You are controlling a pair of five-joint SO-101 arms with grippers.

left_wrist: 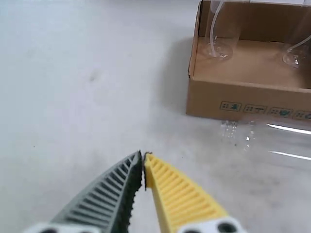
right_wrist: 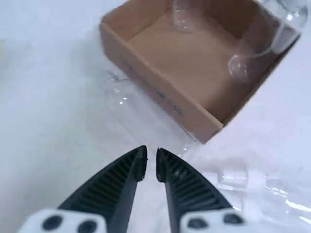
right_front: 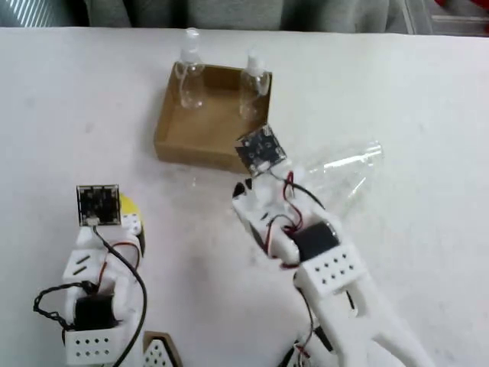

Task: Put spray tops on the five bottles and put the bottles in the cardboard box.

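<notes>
The cardboard box stands at the middle back of the table, and two clear bottles stand upright along its far wall. Both carry tops. In the left wrist view a clear bottle lies on the table in front of the box. More clear bottles lie right of the box. My left gripper is shut and empty, well short of the box. My right gripper hangs just before the box's near corner, fingers all but together with nothing between them, and a lying bottle is beside it.
The left arm sits at the front left, the right arm runs from the front right toward the box. A small part of the robot shows at the front edge. White table stretches to the left of the box.
</notes>
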